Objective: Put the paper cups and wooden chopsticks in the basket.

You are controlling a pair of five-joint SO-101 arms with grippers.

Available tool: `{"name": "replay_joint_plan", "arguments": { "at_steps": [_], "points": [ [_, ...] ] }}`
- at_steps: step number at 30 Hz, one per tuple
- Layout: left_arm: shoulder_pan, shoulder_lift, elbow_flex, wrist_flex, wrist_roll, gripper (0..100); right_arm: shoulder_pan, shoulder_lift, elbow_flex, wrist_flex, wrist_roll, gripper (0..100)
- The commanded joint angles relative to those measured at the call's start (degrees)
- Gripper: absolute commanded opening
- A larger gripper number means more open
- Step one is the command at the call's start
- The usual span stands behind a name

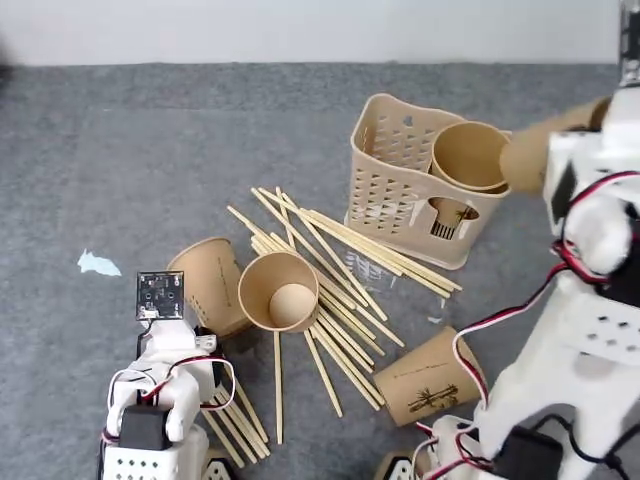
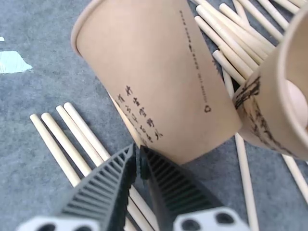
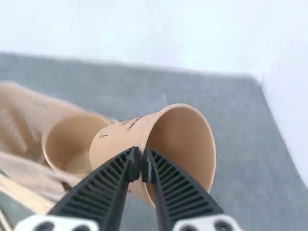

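My right gripper is shut on the rim of a paper cup, held in the air over the right end of the beige basket. Another cup stands inside the basket. Three more cups lie on the grey mat: one on its side, one with its mouth facing up at the camera, one at the front right. Wooden chopsticks are scattered between them. My left gripper is shut just short of the side-lying cup, over loose chopsticks.
A scrap of pale blue tape lies at the left of the mat. The far left and back of the mat are bare. More chopsticks lie beside the left arm's base.
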Motion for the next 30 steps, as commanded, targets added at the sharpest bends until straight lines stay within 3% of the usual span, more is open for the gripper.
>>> {"name": "replay_joint_plan", "arguments": {
  "at_steps": [1,6,20,25,30],
  "points": [
    [0.0,-1.0,-0.5,0.2,-0.2,1,-3.6,-1.1,-2.5,-5.0,-1.0,0.7],
    [0.4,-1.0,-0.5,0.2,-0.2,1,-8.4,2.1,-2.4,-5.7,-0.5,0.7],
    [-0.2,-1.0,-1.9,-0.1,-0.4,2,-8.3,10.4,-2.5,-5.3,8.2,0.7],
    [-5.8,-1.0,-7.3,-0.1,-0.4,2,-10.9,10.8,-2.5,-5.2,9.3,0.9],
    [-6.2,-1.1,-11.4,-0.6,-9.4,2,-17.1,10.7,-2.5,-2.0,9.1,1.1]
  ]
}}
